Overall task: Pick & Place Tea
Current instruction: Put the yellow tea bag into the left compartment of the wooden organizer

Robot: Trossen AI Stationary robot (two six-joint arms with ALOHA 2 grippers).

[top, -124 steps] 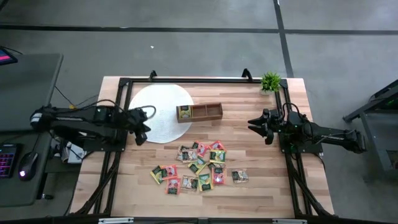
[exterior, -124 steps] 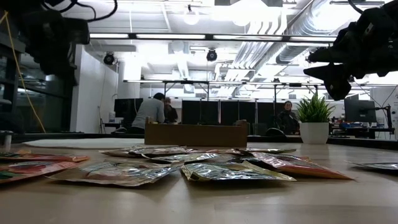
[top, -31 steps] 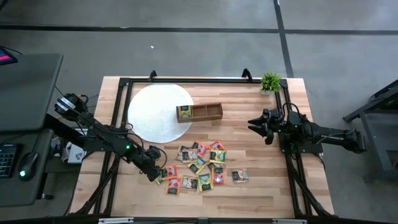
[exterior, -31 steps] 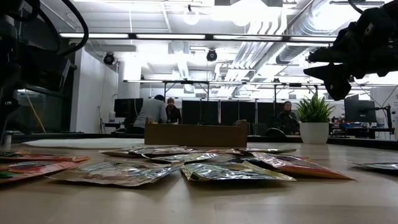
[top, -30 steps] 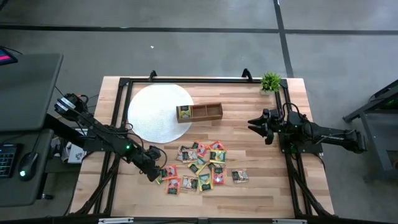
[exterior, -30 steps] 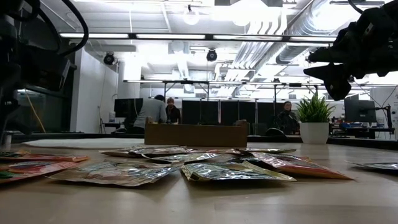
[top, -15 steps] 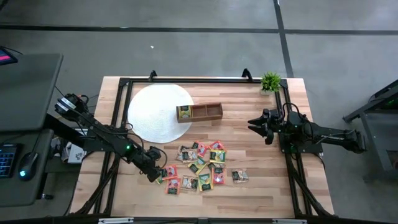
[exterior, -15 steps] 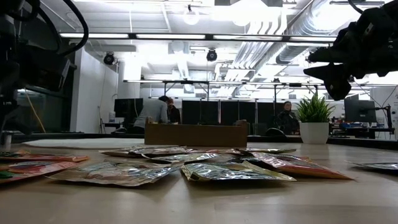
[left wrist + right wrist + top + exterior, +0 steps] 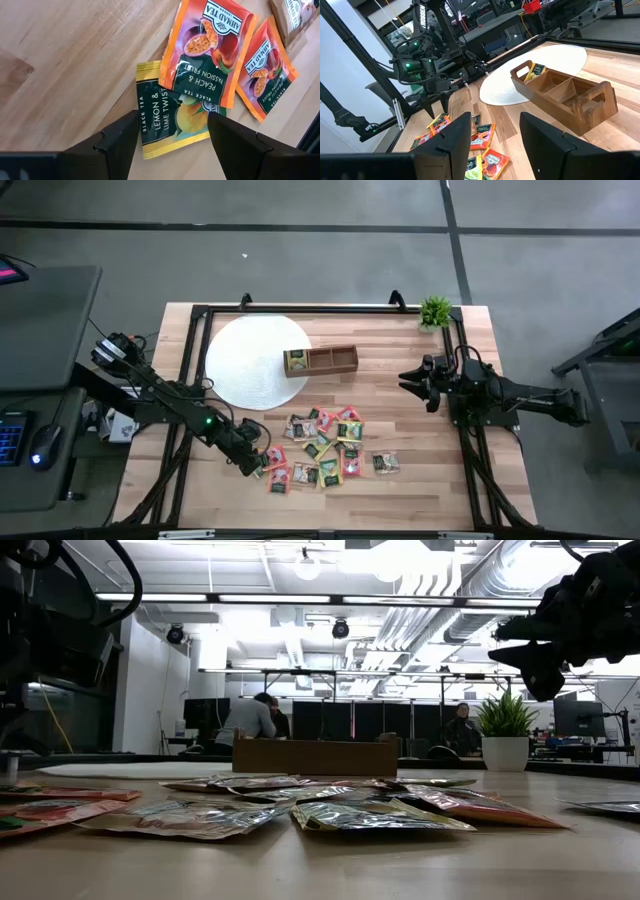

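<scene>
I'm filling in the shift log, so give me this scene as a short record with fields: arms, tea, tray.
left gripper: open, poised over a yellow lemon and lime packet at the pile's left edge
right gripper: open, waiting at the table's right side
tea pile: loose packets on the wooden table
tray: one end compartment holds a packet, the others look empty
</scene>
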